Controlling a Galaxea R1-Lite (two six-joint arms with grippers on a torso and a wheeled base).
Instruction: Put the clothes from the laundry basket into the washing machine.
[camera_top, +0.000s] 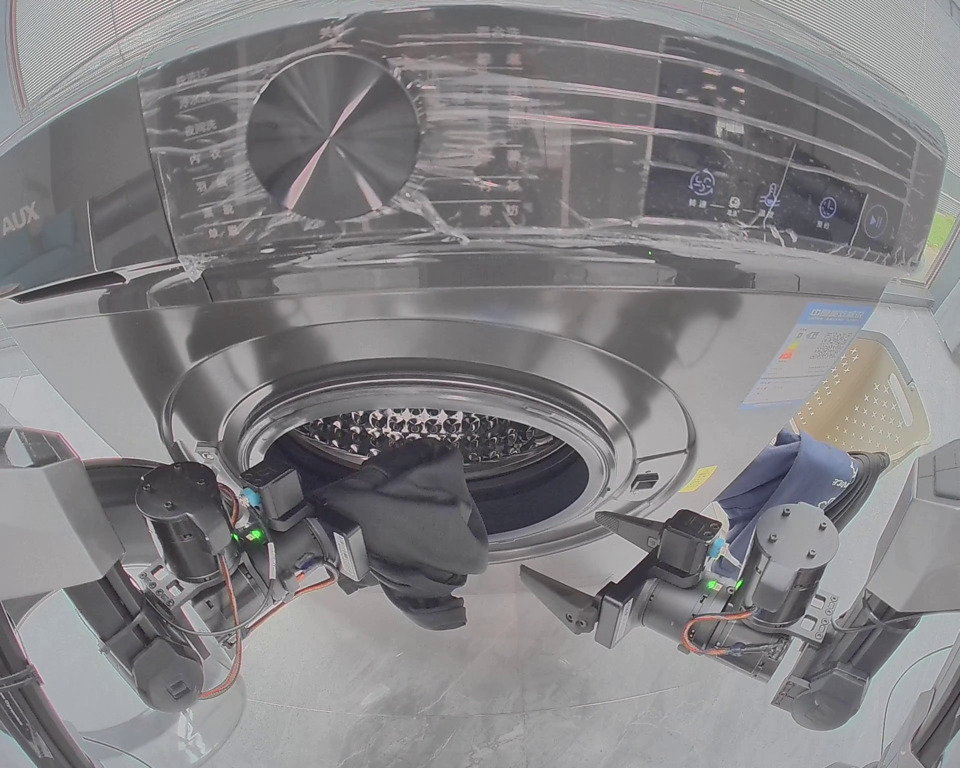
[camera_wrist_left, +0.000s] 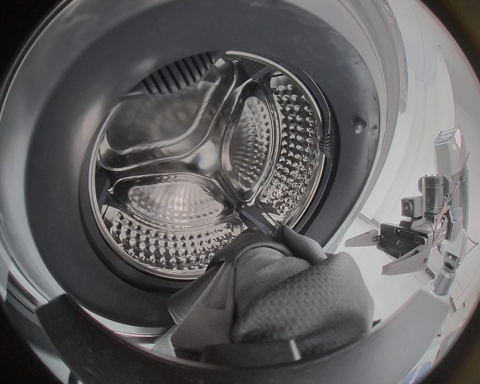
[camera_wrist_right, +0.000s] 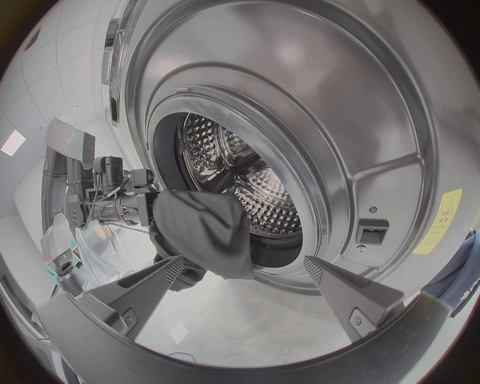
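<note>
My left gripper (camera_top: 365, 555) is shut on a dark grey garment (camera_top: 420, 525) that hangs at the lower left lip of the washing machine's open door ring (camera_top: 430, 385). Bunched cloth of the dark garment (camera_wrist_left: 290, 305) covers the left fingers, right before the steel drum (camera_wrist_left: 200, 175). From the other wrist, the garment (camera_wrist_right: 205, 240) drapes across the drum opening (camera_wrist_right: 240, 185). My right gripper (camera_top: 575, 560) stands open and empty in front of the machine, lower right of the opening, its fingertips (camera_wrist_right: 175, 267) spread wide. The laundry basket (camera_top: 865, 400) sits at the right with blue clothes (camera_top: 790, 480).
The machine's control panel with a large dial (camera_top: 332, 135) rises above the opening. The open door (camera_wrist_right: 75, 240) stands behind my left arm. A door latch slot (camera_wrist_right: 372, 231) and a yellow label (camera_wrist_right: 442, 220) sit right of the ring. Pale tiled floor (camera_top: 480, 690) lies below.
</note>
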